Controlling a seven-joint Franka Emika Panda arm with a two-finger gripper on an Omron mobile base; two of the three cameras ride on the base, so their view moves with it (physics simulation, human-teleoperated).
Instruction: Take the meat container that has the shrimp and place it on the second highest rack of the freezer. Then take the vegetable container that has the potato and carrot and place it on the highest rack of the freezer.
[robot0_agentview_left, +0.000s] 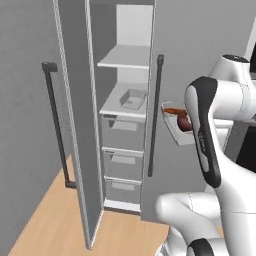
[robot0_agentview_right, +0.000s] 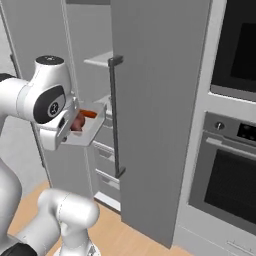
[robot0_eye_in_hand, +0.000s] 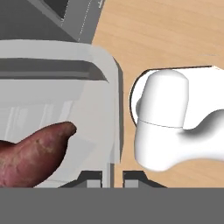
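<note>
Potato (robot0_eye_in_hand: 30, 151) in vegetable container (robot0_eye_in_hand: 103, 87)

No legible text or labels

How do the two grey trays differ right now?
The meat container, a shallow grey tray, rests on the freezer's second-highest shelf; the vegetable container, a matching grey tray, hangs in the air outside the freezer, gripped at its rim. The first looks bare from here; the second carries a reddish-brown potato and orange carrot. Both are shallow rectangles.
</note>
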